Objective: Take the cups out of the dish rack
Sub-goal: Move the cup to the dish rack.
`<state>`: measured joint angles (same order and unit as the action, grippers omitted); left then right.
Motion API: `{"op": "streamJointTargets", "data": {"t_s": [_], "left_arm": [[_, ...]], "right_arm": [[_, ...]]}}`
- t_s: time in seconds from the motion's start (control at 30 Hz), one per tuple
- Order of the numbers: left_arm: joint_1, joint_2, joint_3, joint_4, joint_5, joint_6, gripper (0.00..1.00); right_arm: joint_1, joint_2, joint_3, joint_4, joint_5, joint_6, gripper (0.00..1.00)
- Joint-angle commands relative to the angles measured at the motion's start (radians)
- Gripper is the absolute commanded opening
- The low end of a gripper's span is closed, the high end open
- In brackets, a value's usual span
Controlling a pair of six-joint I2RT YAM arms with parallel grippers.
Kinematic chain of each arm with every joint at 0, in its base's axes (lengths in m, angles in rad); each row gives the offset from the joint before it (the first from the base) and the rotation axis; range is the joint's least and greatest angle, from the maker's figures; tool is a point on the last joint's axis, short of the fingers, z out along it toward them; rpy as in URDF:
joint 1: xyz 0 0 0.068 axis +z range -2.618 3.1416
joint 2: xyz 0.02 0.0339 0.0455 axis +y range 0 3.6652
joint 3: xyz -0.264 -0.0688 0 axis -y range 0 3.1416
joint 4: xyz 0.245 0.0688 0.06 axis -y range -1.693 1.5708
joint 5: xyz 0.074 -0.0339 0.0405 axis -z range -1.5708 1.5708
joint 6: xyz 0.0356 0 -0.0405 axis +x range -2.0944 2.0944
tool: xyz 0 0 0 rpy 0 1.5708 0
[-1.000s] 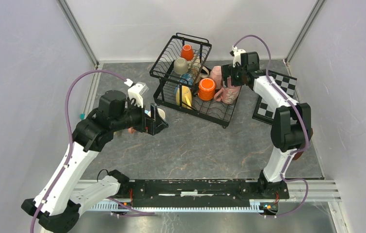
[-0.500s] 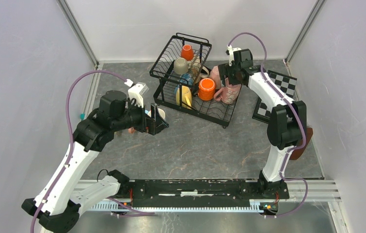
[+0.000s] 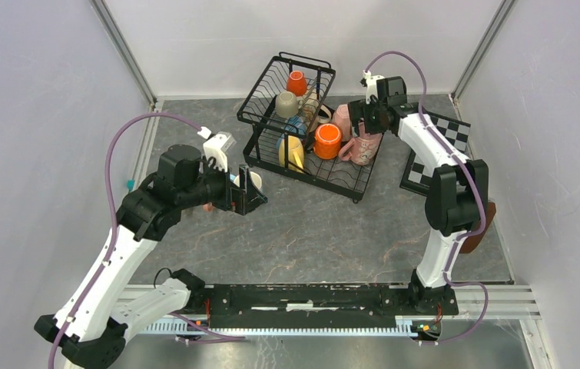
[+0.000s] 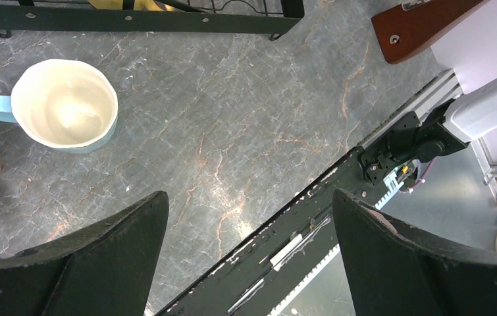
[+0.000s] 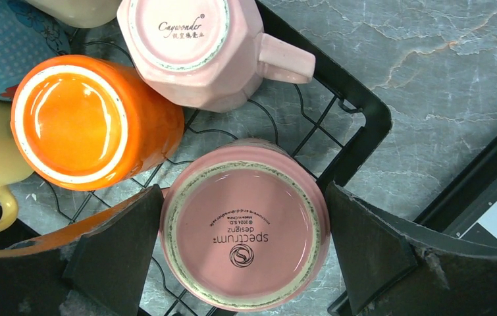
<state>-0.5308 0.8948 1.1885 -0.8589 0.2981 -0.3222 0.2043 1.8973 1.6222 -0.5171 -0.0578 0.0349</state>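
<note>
Pink upturned cup [image 5: 244, 232] sits between the right claw's [image 5: 242, 258] spread fingers.

White arms [image 3: 106, 269], black joints, purple cables [image 3: 107, 184]

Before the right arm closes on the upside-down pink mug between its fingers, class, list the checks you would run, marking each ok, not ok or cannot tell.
1. Right fingers spread wider than the round pink mug: ok.
2. Mug centred between them: ok.
3. Fingers low enough beside the mug's wall: cannot tell from above.
4. Room for the finger next to the orange mug: cannot tell.
5. Left fingers open, empty, away from the dish rack: ok.
</note>
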Motion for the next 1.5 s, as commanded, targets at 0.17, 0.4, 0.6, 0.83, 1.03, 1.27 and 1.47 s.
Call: {"op": "streamJointTargets", "data": {"t_s": [0.17, 0.4, 0.6, 0.83, 1.03, 1.27, 1.47], "left_arm": [[-0.003, -0.011, 0.000, 0.032, 0.022, -0.025, 1.00], [-0.004, -0.016, -0.004, 0.037, 0.028, -0.020, 1.00], [-0.003, -0.020, -0.009, 0.037, 0.033, -0.019, 1.00], [-0.003, -0.025, -0.013, 0.043, 0.042, -0.018, 1.00], [-0.003, -0.028, -0.017, 0.043, 0.045, -0.018, 1.00], [-0.003, -0.014, -0.002, 0.027, 0.055, 0.004, 1.00], [-0.003, 0.003, 0.019, 0.003, 0.052, 0.026, 1.00]], "right_arm": [[-0.029, -0.072, -0.012, 0.065, -0.087, 0.040, 0.98], [-0.028, -0.129, -0.078, 0.095, -0.059, 0.124, 0.98], [-0.025, -0.174, -0.138, 0.100, -0.068, 0.149, 0.98], [-0.020, -0.236, -0.233, 0.155, -0.042, 0.122, 0.98], [-0.011, -0.249, -0.248, 0.173, -0.037, -0.078, 0.98], [-0.011, -0.196, -0.225, 0.163, -0.128, -0.294, 0.98], [-0.020, -0.176, -0.215, 0.147, -0.193, -0.397, 0.98]]}}
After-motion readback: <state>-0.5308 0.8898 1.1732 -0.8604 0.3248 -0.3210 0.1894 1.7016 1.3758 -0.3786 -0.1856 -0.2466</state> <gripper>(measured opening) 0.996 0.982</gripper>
